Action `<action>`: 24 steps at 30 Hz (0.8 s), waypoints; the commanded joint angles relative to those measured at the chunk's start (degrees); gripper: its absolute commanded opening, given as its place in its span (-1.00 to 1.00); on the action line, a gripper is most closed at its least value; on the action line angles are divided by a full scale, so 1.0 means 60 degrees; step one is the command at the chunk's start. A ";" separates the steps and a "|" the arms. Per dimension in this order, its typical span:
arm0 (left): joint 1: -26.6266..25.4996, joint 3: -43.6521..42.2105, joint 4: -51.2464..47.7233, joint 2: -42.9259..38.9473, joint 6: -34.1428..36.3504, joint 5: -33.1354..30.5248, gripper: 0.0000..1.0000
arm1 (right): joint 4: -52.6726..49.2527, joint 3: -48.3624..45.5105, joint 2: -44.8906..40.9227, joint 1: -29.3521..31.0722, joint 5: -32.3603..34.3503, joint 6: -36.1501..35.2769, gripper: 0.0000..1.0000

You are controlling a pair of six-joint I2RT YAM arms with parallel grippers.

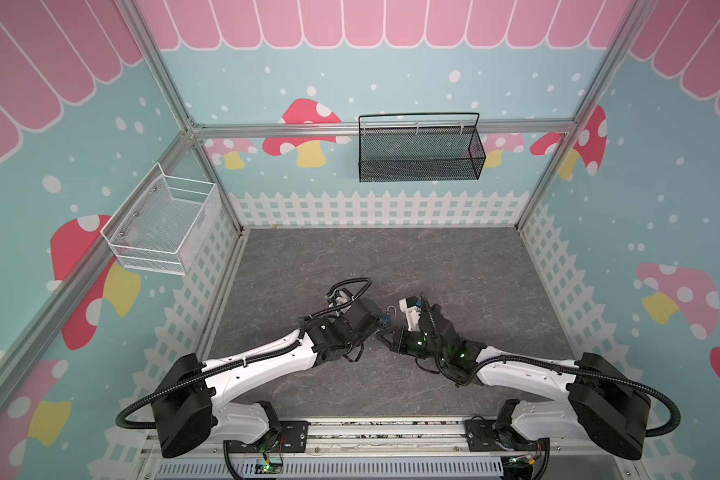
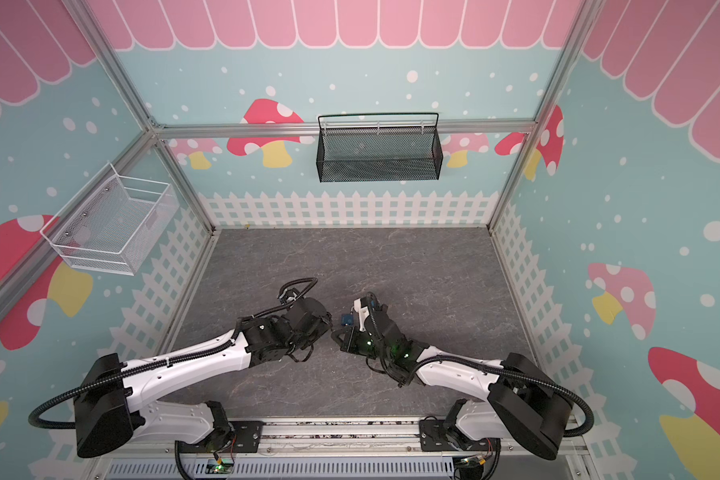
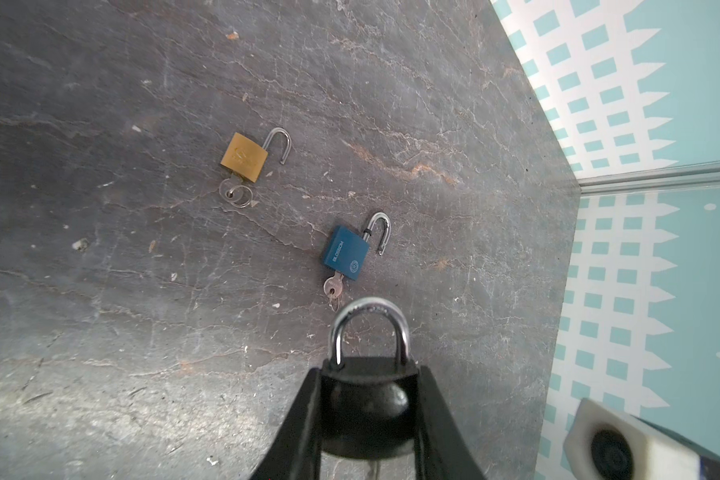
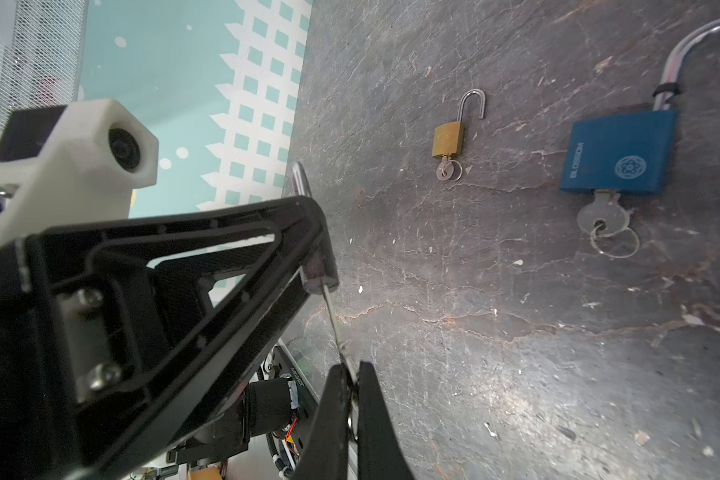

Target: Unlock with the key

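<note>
Grey stone-look tabletop [image 3: 142, 291] — left gripper [image 3: 368, 374] clamps black padlock [image 3: 366, 395] by its sides, near blue padlock [image 3: 346, 253], shackle seated. Right gripper [image 4: 352, 374] pinches key [image 4: 335, 320], blade at the black padlock's base; thin, stiff, slick — probably wants firm hold on bow.

You have two arms, left arm [image 1: 262, 363] and right arm [image 1: 520, 372], low in both top views, white-shelled with black joint housings [image 1: 184, 399] and ribbed black cable conduits [image 1: 120, 419] (green lights [image 1: 420, 341] glow on the right one), the left gripper [image 3: 368, 376] black with silver screws [image 4: 100, 376].
</note>
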 commanded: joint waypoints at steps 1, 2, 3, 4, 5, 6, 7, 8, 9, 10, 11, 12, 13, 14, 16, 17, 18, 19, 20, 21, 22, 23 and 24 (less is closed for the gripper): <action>-0.0240 0.0109 -0.0407 -0.0079 -0.0246 -0.0315 -1.00 | 0.0689 0.0378 0.0053 -0.0008 -0.0025 0.0608 -1.00; -0.0247 0.0118 -0.0426 -0.0050 -0.0245 -0.0345 -1.00 | 0.0723 0.0402 0.0031 -0.0001 0.0024 0.0639 -1.00; -0.0247 0.0118 -0.0440 -0.0033 -0.0245 -0.0372 -1.00 | 0.0725 0.0434 0.0039 -0.0002 0.0088 0.0639 -1.00; -0.0262 0.0131 -0.0466 0.0004 -0.0221 -0.0428 -1.00 | 0.0734 0.0469 0.0038 -0.0002 0.0141 0.0647 -1.00; -0.0266 0.0154 -0.0545 0.0035 -0.0229 -0.0470 -1.00 | 0.0727 0.0513 0.0038 0.0003 0.0171 0.0646 -1.00; -0.0276 0.0174 -0.0616 0.0046 -0.0245 -0.0507 -1.00 | 0.0709 0.0577 0.0070 0.0014 0.0229 0.0629 -1.00; -0.0275 0.0177 -0.0632 0.0050 -0.0245 -0.0516 -1.00 | 0.0681 0.0622 0.0100 0.0017 0.0276 0.0646 -1.00; -0.0276 0.0177 -0.0633 0.0050 -0.0245 -0.0523 -1.00 | 0.0714 0.0608 0.0125 0.0020 0.0319 0.0695 -1.00; -0.0277 0.0177 -0.0633 0.0060 -0.0234 -0.0554 -1.00 | 0.0811 0.0590 0.0159 0.0026 0.0330 0.0757 -1.00; -0.0277 0.0163 -0.0685 0.0081 -0.0263 -0.0623 -1.00 | 0.0914 0.0600 0.0216 0.0035 0.0278 0.0807 -1.00; -0.0263 0.0144 -0.0710 0.0080 -0.0309 -0.0669 -1.00 | 0.0928 0.0665 0.0263 0.0057 0.0223 0.0785 -1.00; -0.0237 0.0133 -0.0705 0.0089 -0.0344 -0.0640 -1.00 | 0.0867 0.0790 0.0353 0.0104 0.0149 0.0685 -1.00; -0.0152 0.0133 -0.0691 0.0064 -0.0314 -0.0513 -1.00 | 0.0685 0.0903 0.0437 0.0161 0.0126 0.0613 -1.00; -0.0084 0.0156 -0.0696 0.0051 -0.0256 -0.0441 -1.00 | 0.0570 0.0937 0.0480 0.0217 0.0151 0.0572 -1.00; 0.0026 0.0190 -0.0705 -0.0034 -0.0121 -0.0388 -1.00 | 0.0305 0.0955 0.0600 0.0285 0.0244 0.0498 -1.00; 0.0066 0.0180 -0.0716 -0.0078 -0.0072 -0.0390 -1.00 | 0.0257 0.0943 0.0648 0.0305 0.0284 0.0480 -1.00; 0.0121 0.0164 -0.0704 -0.0139 -0.0052 -0.0355 -1.00 | 0.0233 0.0920 0.0714 0.0335 0.0313 0.0433 -1.00; 0.0174 0.0149 -0.0720 -0.0204 -0.0043 -0.0333 -1.00 | 0.0182 0.0919 0.0760 0.0338 0.0318 0.0422 -1.00; 0.0232 0.0113 -0.0734 -0.0258 -0.0045 -0.0319 -1.00 | 0.0135 0.0921 0.0809 0.0369 0.0330 0.0382 -1.00; 0.0289 0.0077 -0.0733 -0.0329 -0.0045 -0.0303 -1.00 | 0.0077 0.0928 0.0849 0.0402 0.0347 0.0338 -1.00; 0.0320 0.0060 -0.0743 -0.0373 -0.0046 -0.0289 -1.00 | 0.0052 0.0915 0.0863 0.0434 0.0368 0.0344 -1.00; 0.0351 0.0037 -0.0733 -0.0430 -0.0018 -0.0288 -1.00 | 0.0072 0.0919 0.0900 0.0450 0.0386 0.0332 -1.00; 0.0379 0.0030 -0.0736 -0.0460 -0.0007 -0.0277 -1.00 | 0.0056 0.0926 0.0935 0.0493 0.0387 0.0305 -1.00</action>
